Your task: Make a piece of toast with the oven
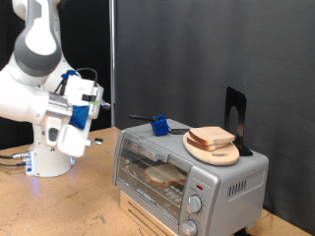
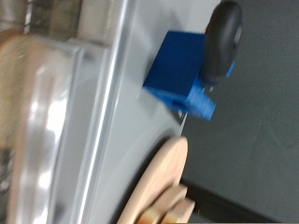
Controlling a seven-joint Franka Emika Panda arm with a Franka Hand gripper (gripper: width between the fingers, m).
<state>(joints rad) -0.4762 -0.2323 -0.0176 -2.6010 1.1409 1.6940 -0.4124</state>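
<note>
The silver-grey oven [image 1: 221, 177] stands at the exterior view's lower right, with two round knobs [image 1: 194, 205] on its front. A pale slice of toast [image 1: 162, 177] shows behind the glass door on the inner rack. More alike slices [image 1: 212, 137] lie stacked on a round wooden board [image 1: 219, 154] on top of the oven. My gripper [image 1: 92, 98] hangs in the air to the exterior view's left of the oven, above its top and apart from it, with nothing seen between the fingers. The fingers do not show in the wrist view, which looks at the oven's top [image 2: 121, 140].
A blue block [image 1: 157, 125] with a black handle lies on the oven's top; it also shows in the wrist view [image 2: 179, 75] beside the board's edge [image 2: 159, 182]. A black stand [image 1: 234, 118] rises behind the board. The oven sits on a wooden table [image 1: 69, 206].
</note>
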